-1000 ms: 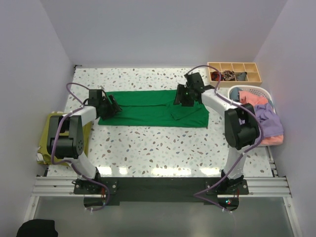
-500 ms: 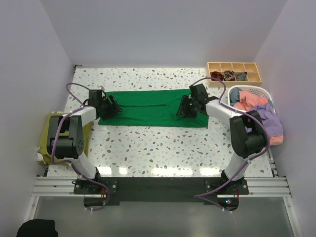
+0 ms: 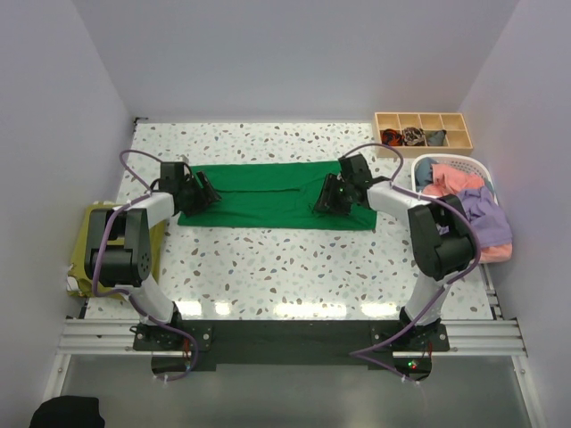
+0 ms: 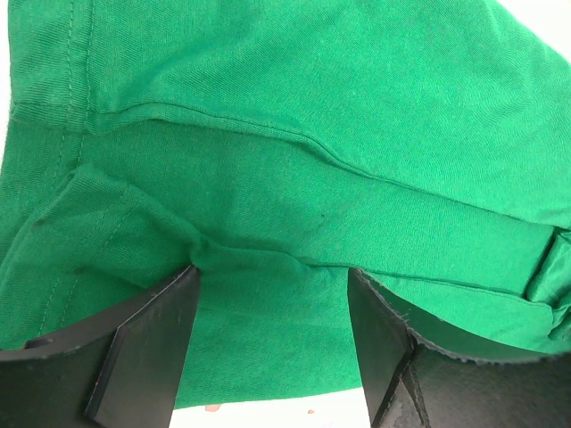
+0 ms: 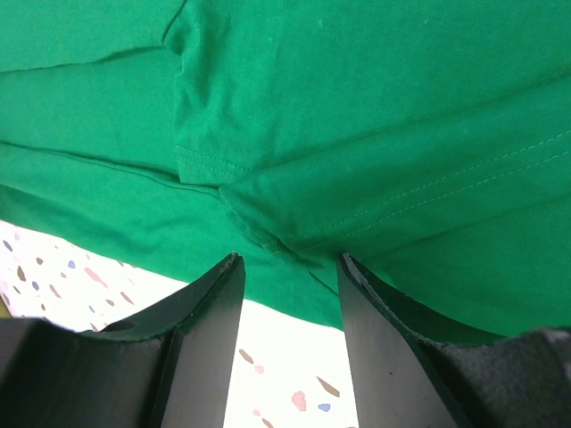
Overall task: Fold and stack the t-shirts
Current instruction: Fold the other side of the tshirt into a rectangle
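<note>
A bright green t-shirt (image 3: 268,196) lies folded into a long band across the middle of the table. My left gripper (image 3: 202,192) is at its left end; in the left wrist view (image 4: 272,299) the jaws stand open, low over a wrinkled fold of green cloth (image 4: 294,178). My right gripper (image 3: 327,201) is at the shirt's right part; in the right wrist view (image 5: 287,272) the jaws stand open over the shirt's near hem (image 5: 294,223), with bare table below. An olive-yellow shirt (image 3: 87,234) lies folded at the left table edge.
A white slatted basket (image 3: 468,164) at the right holds coral-pink (image 3: 451,181) and lavender (image 3: 489,218) shirts. A wooden compartment tray (image 3: 425,118) with small dark fabric pieces stands at the back right. Speckled table (image 3: 285,259) lies in front of the shirt.
My right gripper has moved from the shirt's back edge toward its near edge and dropped low over the cloth. The left gripper has not moved.
</note>
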